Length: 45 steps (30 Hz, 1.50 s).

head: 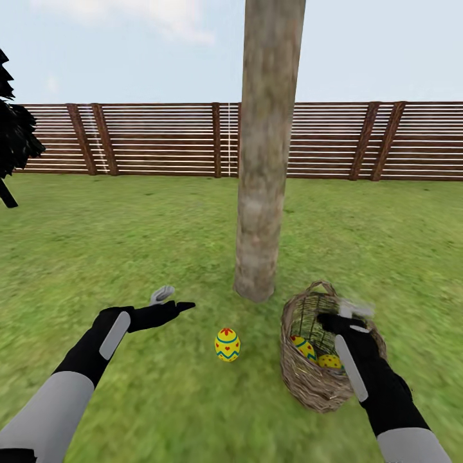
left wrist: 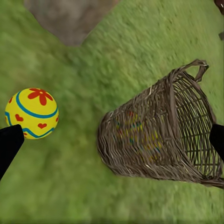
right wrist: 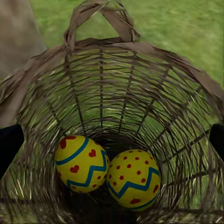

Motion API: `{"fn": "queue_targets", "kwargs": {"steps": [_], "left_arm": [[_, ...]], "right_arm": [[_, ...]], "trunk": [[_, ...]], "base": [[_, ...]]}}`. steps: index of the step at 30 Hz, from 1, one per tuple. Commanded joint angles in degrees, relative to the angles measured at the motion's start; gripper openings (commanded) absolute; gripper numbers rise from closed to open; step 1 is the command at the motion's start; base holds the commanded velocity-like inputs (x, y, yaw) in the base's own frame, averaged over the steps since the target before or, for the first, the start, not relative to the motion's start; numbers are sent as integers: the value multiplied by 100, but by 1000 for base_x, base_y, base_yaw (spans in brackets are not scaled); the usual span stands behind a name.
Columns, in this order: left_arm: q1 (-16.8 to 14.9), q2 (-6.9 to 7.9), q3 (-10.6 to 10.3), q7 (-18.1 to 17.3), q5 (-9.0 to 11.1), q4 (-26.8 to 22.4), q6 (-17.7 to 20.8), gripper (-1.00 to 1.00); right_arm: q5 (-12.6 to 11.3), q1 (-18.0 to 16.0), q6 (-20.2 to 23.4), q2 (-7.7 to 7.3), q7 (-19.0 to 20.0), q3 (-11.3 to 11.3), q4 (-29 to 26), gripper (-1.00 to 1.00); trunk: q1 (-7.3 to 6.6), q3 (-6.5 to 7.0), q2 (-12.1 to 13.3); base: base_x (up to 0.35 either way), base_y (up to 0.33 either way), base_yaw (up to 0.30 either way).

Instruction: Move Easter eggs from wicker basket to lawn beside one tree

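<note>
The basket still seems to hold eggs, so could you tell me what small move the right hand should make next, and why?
Probably lower the right hand, jaws apart, into the basket onto the heart-marked egg; it and the dotted egg remain inside, while one egg lies by the tree.

Setting, as I saw it from my head camera:

Ground: mottled green grass (head: 128, 244), flat and wide, ran from beneath me back to the boundary.

Boundary: a fence (head: 161, 138) of brown horizontal slats crossed the whole far side, braced by darker posts, several of them leaning.

Vegetation: a thick pale grey-brown trunk (head: 265, 148) stood upright in the middle ground and rose past the top edge; a dark, black-foliaged conifer (head: 14, 135) was partly cut off at the left edge, ahead of the fence.

Sky: pale blue above the fence line, with a faint white cloud (head: 128, 16) at upper left.

Light: even daylight, soft, without sharp shadows on the grass.
</note>
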Motion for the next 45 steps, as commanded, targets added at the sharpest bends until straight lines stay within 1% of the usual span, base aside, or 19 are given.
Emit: {"fn": "queue_targets", "kwargs": {"steps": [1, 2, 3, 5, 7, 9, 13, 17, 18, 20, 23, 25, 27, 30, 31, 34, 36, 40, 45], "left_arm": [[-3, 2, -11, -8, 14, -6, 21, 100], [-3, 1, -14, -9, 14, -7, 22, 100], [-3, 1, -13, -11, 14, -8, 24, 100], [-3, 5, -11, -13, 14, -15, 23, 100], [-3, 15, -10, -18, 14, -27, 19, 100], [-3, 78, -10, -21, 21, -32, 22, 100], [-3, 130, -10, -27, 29, -40, 25, 100], [-3, 152, -10, -29, 31, -44, 25, 100], [-3, 154, -10, -29, 31, -44, 25, 100], [-3, 156, -10, -30, 31, -45, 29, 100], [-3, 168, -10, -31, 31, -57, 27, 100], [-3, 209, -10, -36, 36, -68, 28, 100], [-3, 227, -10, -38, 39, -127, 38, 100], [-3, 235, -10, -38, 47, -249, 58, 100], [-3, 237, -10, -38, 47, -256, 58, 100], [-3, 243, -6, -38, 48, -275, 60, 100], [-3, 252, 22, -38, 49, -279, 60, 100], [-3, 260, 145, -38, 47, -281, 61, 100], [-3, 259, 187, -38, 41, -275, 61, 100]], "right_arm": [[-59, -116, 19, -41, -45, -4, 478, 100], [-63, -273, 7, -86, -41, -10, 856, 100], [-75, -572, -7, -139, -33, -16, 1458, 100], [-81, -920, -15, -172, 28, -20, 2089, 100], [-71, -1114, 6, -189, 127, -21, 2390, 100], [-66, -1217, 26, -198, 179, -22, 2532, 100], [-63, -1341, 82, -202, 215, -22, 2658, 100], [-60, -1653, 161, -203, 334, -21, 3120, 100], [-56, -1766, 165, -205, 367, -19, 3314, 100], [-46, -2111, 165, -219, 410, -16, 3894, 100], [-57, -2549, 165, -296, 426, -16, 4557, 100], [-69, -2825, 168, -349, 430, -18, 4894, 100], [-70, -3014, 203, -369, 443, -19, 5018, 100], [-84, -3194, 498, -383, 484, -21, 5051, 100], [-85, -3203, 516, -386, 503, -22, 5051, 100], [-81, -3238, 615, -459, 706, -22, 5064, 100], [-83, -3278, 711, -507, 787, -22, 5069, 100], [-87, -3311, 772, -525, 901, -22, 5080, 100], [-88, -3319, 787, -533, 998, -29, 5081, 100]], "trunk": [[-2, -5, -3], [-2, -5, -3], [-2, -5, -3], [-2, -5, -3], [-2, -5, -3], [-2, -5, -3], [-2, -5, -3], [-2, -5, -3], [-2, -5, -3], [-2, -5, -3], [-2, -5, -3], [-2, -5, -3], [-2, -5, -3], [-2, -5, -3], [-2, -5, -3], [-2, -5, -3], [4, -50, -5], [14, -138, -11], [27, -249, -17]], "base": [[0, 0, 0], [0, 0, 0], [0, 0, 0], [0, 0, 0], [0, 0, 0], [0, 0, 0], [0, 0, 0], [0, 0, 0], [0, 0, 0], [0, 0, 0], [0, 0, 0], [0, 0, 0], [0, 0, 0], [0, 0, 0], [0, 0, 0], [0, 0, 0], [0, 0, 0], [0, 0, 0], [0, 0, 0]]}}
